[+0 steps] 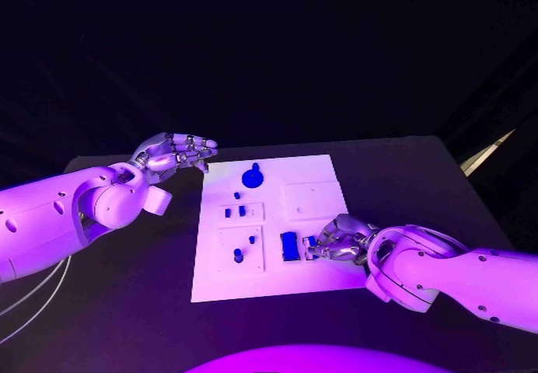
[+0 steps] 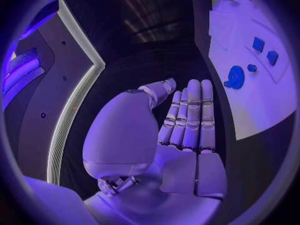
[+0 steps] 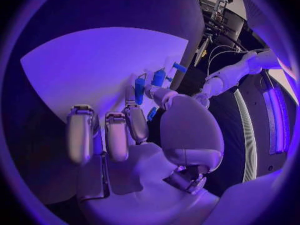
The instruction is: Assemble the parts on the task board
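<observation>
right hand [image 1: 340,239] on task board [image 1: 325,175]

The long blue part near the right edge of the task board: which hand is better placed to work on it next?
The right hand. In the head view it sits right beside the long blue part, fingers at it. The left hand hovers off the far left corner of the task board, holding nothing.

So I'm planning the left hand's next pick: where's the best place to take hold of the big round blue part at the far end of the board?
Probably by the small knob on the round blue part, pinched from above. It appears to lie flat on the task board, so its sides offer little. The left hand is beside that end, holding nothing.
</observation>
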Available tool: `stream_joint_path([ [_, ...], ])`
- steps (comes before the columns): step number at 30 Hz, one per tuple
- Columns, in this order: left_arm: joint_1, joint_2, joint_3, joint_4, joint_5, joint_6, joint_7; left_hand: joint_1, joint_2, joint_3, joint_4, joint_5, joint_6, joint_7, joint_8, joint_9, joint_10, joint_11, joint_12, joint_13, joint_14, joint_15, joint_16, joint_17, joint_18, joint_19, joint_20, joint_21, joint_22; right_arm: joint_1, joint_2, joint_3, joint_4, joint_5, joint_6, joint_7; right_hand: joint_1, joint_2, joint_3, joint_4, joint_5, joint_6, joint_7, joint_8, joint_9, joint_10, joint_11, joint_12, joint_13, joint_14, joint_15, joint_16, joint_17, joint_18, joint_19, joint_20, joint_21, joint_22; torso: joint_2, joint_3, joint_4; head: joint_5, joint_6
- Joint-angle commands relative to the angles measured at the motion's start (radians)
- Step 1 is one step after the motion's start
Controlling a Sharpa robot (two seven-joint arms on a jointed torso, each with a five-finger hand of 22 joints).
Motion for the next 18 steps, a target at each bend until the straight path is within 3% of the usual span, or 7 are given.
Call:
stream_joint_path([
  [1,0.0,0.001,0.001,0.003,0.0,0.005,-0.001,-0.002,0.006,-0.011,0.0,0.002,-0.01,0.005,0.018,-0.013,-0.017,0.005,0.013,-0.002,-0.012,0.001,-0.013,-0.007,-0.01,0.006,0.006,-0.01,-0.01,-0.001,0.005,0.0,-0.003,0.008,0.011,0.0,-0.033,-0.003,0.038,0.013,-0.009,0.02,-0.003,0.008,0.021,0.022,-0.009,0.014,0.114,0.102,-0.007,0.01,0.219,-0.013,0.066,-0.003,0.008,0.229,0.0,0.0008,0.0003,0.002,-0.003],
  [18,0.0,-0.001,0.001,0.003,0.0,0.005,-0.005,-0.003,0.007,-0.01,0.0,0.002,-0.01,0.006,0.019,-0.014,-0.017,0.005,0.014,-0.002,-0.014,0.002,-0.014,-0.007,-0.011,0.005,0.006,-0.011,-0.01,-0.001,0.012,0.0,-0.002,0.013,0.01,0.013,-0.048,-0.008,0.034,0.016,-0.019,0.025,-0.005,0.008,0.02,0.023,-0.009,0.016,0.115,0.102,-0.007,0.01,0.219,-0.013,0.066,-0.003,0.011,0.23,-0.001,0.0003,-0.0003,0.005,-0.006],
])
